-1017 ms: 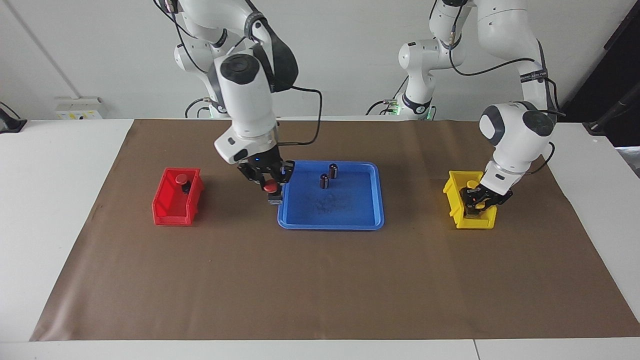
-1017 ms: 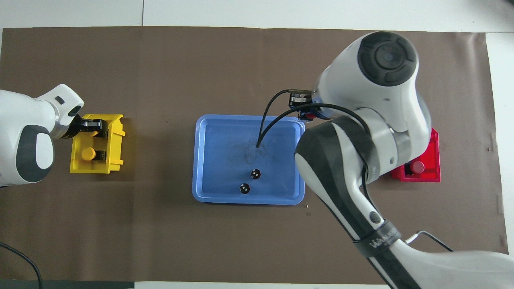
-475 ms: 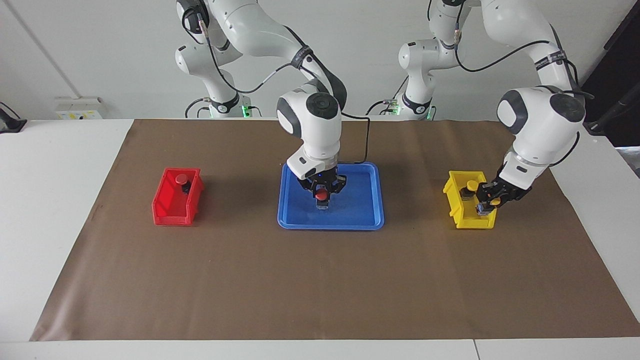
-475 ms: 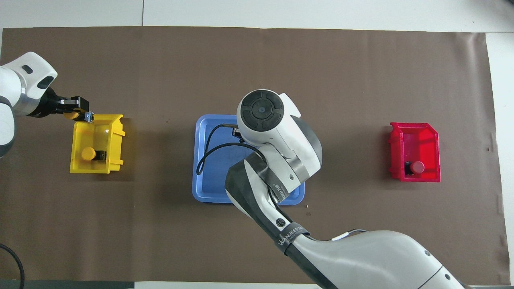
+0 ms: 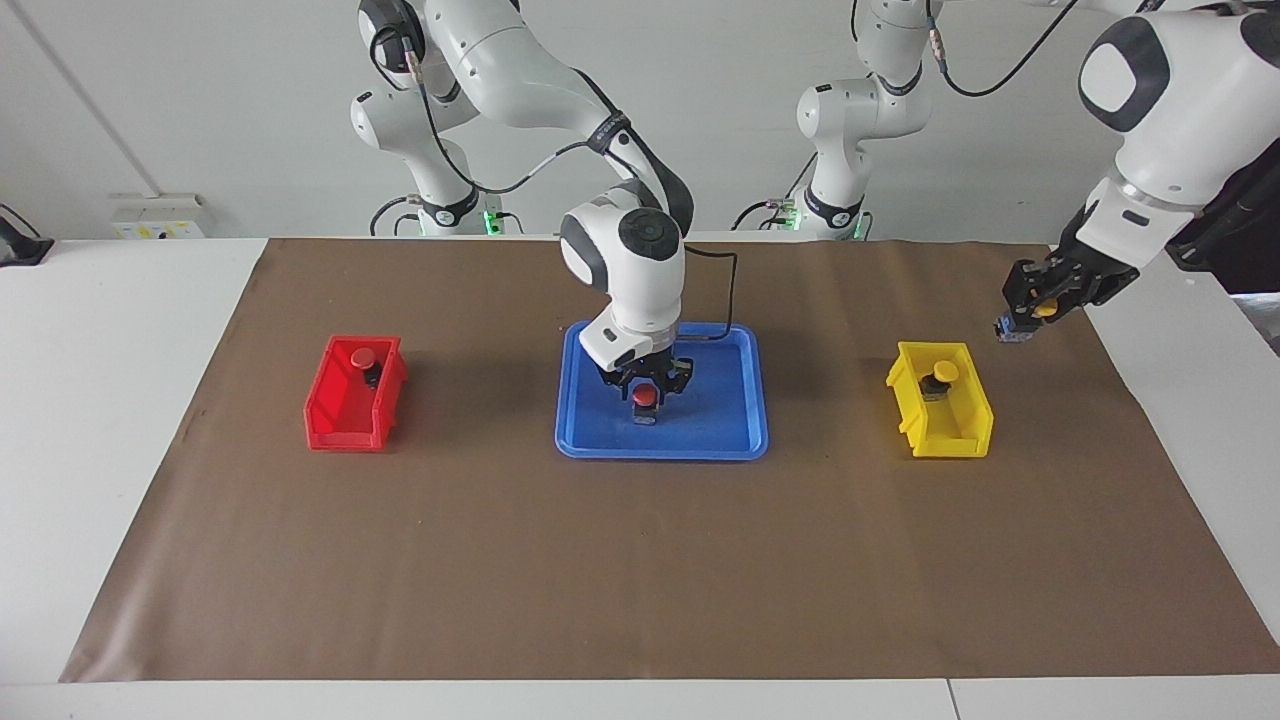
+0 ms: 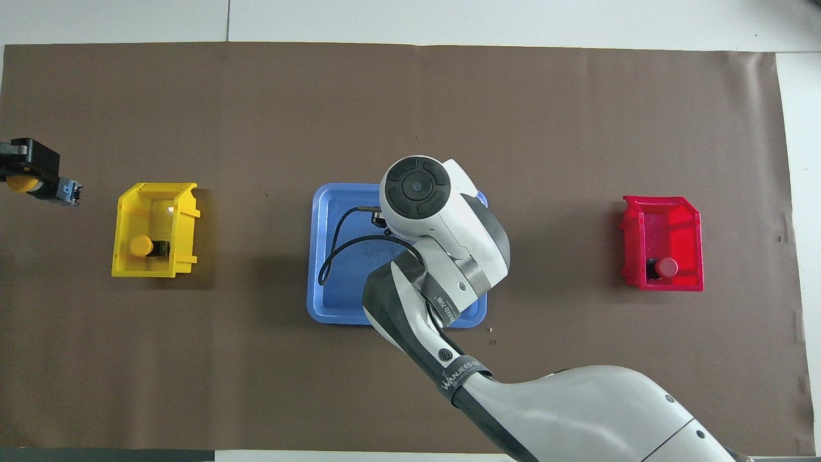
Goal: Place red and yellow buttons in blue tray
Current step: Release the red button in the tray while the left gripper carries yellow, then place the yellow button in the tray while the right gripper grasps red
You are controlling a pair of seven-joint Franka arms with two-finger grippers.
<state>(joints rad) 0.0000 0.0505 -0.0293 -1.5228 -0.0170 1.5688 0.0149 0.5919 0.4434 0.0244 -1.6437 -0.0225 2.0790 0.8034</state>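
Observation:
My right gripper [image 5: 647, 385] is low over the middle of the blue tray [image 5: 735, 440], letting go of a red button [image 5: 647, 397] whose base is at or just above the tray floor. In the overhead view the right arm hides this gripper and much of the tray [image 6: 330, 256]. My left gripper [image 5: 1028, 315] is raised over the mat beside the yellow bin [image 5: 940, 420], shut on a yellow button [image 5: 1043, 310]; it also shows in the overhead view [image 6: 38, 183]. A second yellow button [image 6: 140, 245] sits in the yellow bin. A second red button [image 6: 667, 265] sits in the red bin [image 6: 664, 244].
The red bin [image 5: 350, 410] stands toward the right arm's end of the table and the yellow bin [image 6: 154, 231] toward the left arm's end, with the tray between them. A brown mat [image 5: 640, 560] covers the table. The right arm hides the two dark cylinders.
My right gripper carried the red button from the tray's edge to its middle and lowered it. My left gripper lifted a yellow button out of the yellow bin and rose toward the table's end.

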